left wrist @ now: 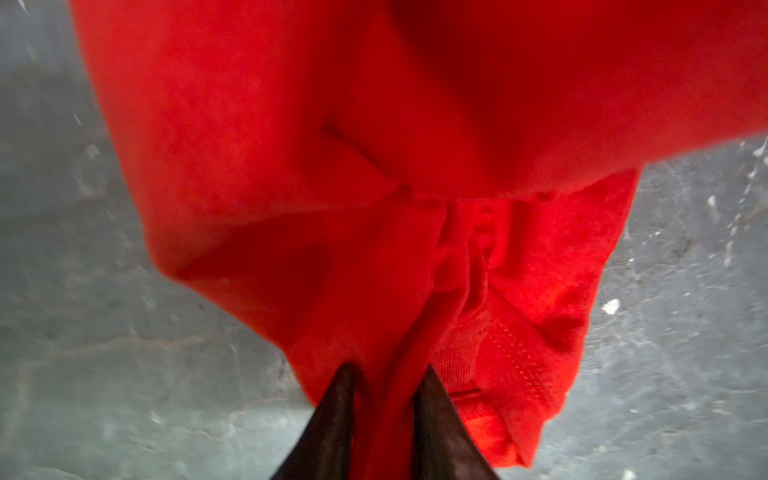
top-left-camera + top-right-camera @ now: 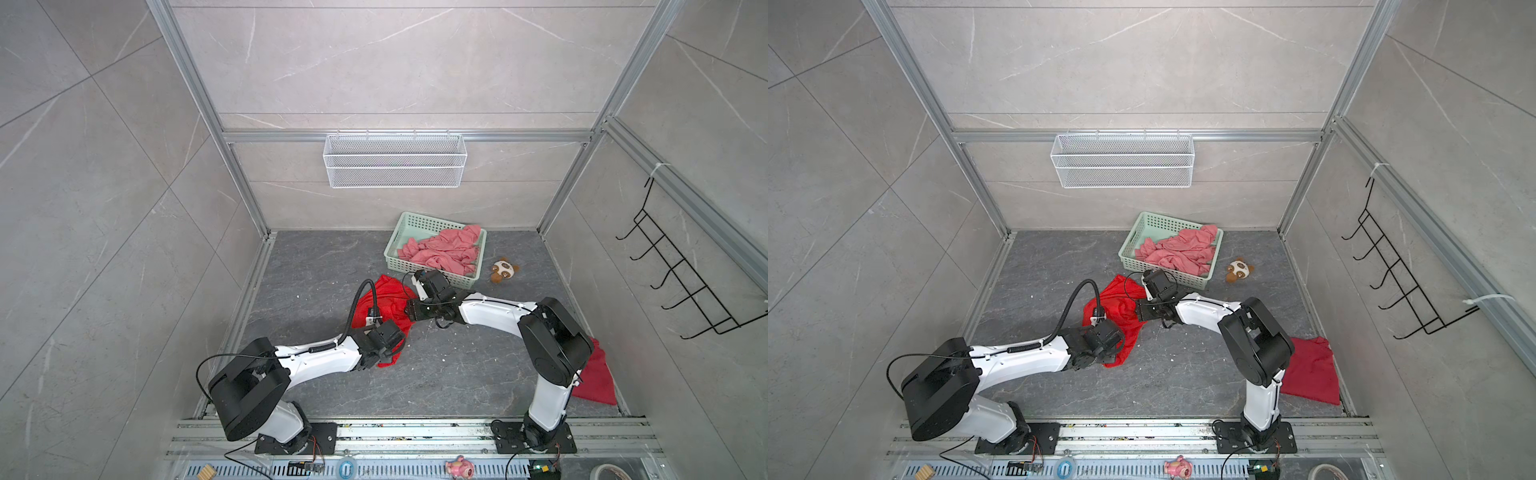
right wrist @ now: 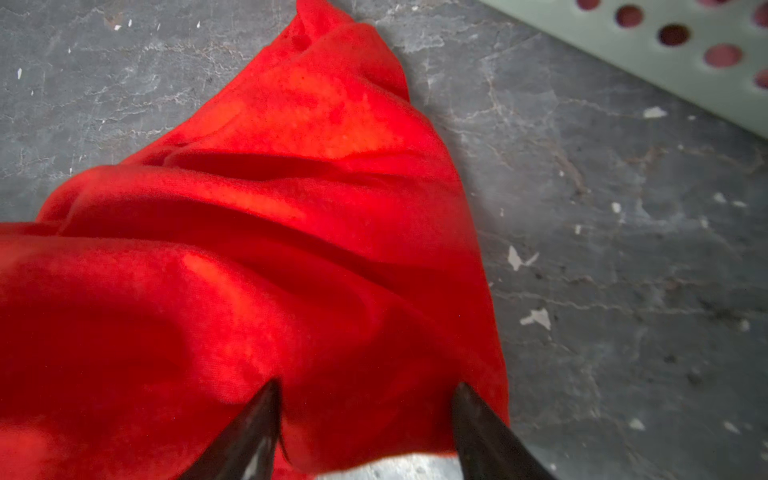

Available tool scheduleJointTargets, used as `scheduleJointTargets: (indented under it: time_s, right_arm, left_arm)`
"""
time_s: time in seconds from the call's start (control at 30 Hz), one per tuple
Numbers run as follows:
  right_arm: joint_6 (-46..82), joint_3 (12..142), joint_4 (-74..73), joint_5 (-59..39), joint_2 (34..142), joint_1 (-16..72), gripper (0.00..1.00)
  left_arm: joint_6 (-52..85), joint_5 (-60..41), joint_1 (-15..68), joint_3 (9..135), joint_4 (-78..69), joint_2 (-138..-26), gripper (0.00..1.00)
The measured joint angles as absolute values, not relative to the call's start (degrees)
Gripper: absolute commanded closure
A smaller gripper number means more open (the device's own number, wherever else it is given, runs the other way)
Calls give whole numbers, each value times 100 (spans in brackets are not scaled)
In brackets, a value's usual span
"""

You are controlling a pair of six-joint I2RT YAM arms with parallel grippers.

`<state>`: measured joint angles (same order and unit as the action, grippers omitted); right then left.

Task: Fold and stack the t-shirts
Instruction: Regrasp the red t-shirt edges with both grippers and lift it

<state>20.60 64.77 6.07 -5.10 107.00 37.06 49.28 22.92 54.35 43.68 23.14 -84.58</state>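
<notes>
A bright red t-shirt (image 2: 388,303) (image 2: 1121,303) lies crumpled on the grey floor between both arms. In the left wrist view my left gripper (image 1: 388,368) is shut on a bunched fold of the red t-shirt (image 1: 374,187). My right gripper (image 3: 368,384) stands open over the right edge of the same t-shirt (image 3: 291,249), with its fingertips spread over the cloth. A darker crimson t-shirt (image 2: 598,378) (image 2: 1312,370) lies flat at the right, partly hidden behind the right arm. Salmon-pink t-shirts (image 2: 444,251) (image 2: 1179,251) are heaped in the basket.
The mint-green lattice basket (image 2: 399,237) (image 3: 665,62) stands at the back, just beyond the right gripper. A brown-and-white plush toy (image 2: 503,270) lies to its right. A white wire basket (image 2: 395,160) hangs on the back wall. A black hook rack (image 2: 681,270) hangs on the right wall.
</notes>
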Motion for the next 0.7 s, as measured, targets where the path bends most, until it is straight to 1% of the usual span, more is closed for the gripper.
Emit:
scheduleJointTargets:
  time_s: [0.03,0.07,0.1,0.13,0.17,0.3,0.37,0.53,0.63,0.7]
  right_arm:
    - [2056,6510,576,-541,10742,3706,70]
    - [2067,6543,569,-541,10774,3706,82]
    - [2093,6593,572,-539,10818,3706,91]
    - [2097,6635,574,-515,10840,3708,97]
    - [2106,6661,580,-469,10844,3708,100]
    - [2156,6709,644,-132,10761,3708,100]
    - [2156,6709,819,161,10545,3708,100]
    - [2023,6790,1378,845,9400,3706,100]
    - [1815,7046,1765,1127,8586,3706,100]
    - [1684,7218,1981,1264,8108,3708,100]
  left_arm:
    - [4932,2338,5435,4355,2311,-8434,100]
    - [4936,2373,5435,4342,2318,-8396,100]
    - [4930,2412,5435,4331,2338,-8331,100]
    - [4928,2467,5433,4324,2357,-8246,100]
    - [4930,2523,5433,4320,2386,-8134,100]
    - [4842,2718,5358,4294,2443,-7264,100]
    - [4727,2845,5253,4289,2443,-6580,100]
    - [4082,3033,4827,4355,2427,-4860,100]
    - [3612,3124,4622,4560,2416,-4202,100]
    - [3288,3140,4536,4772,2405,-3988,100]
